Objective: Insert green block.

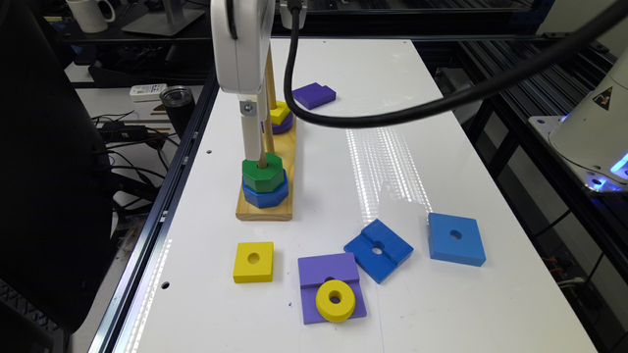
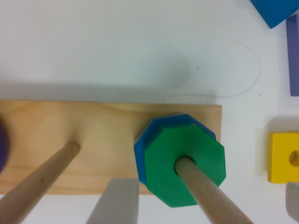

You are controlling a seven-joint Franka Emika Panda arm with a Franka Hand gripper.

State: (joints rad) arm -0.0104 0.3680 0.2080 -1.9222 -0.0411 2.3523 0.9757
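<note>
Green block [image 1: 264,175] (octagonal, w/ hole) flat on peg, atop blue block [image 1: 265,195]

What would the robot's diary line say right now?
green block: on peg, atop blue block | gripper: open, straddling it | base: middle peg bare

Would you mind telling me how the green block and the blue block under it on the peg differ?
The green block is smaller; the blue octagonal block is wider, its edge showing around the green one. The green block sits on top, while the blue one rests on the wooden base. The green one looks slightly turned, so their corners don't line up. Both are octagonal and threaded on the same peg.
</note>
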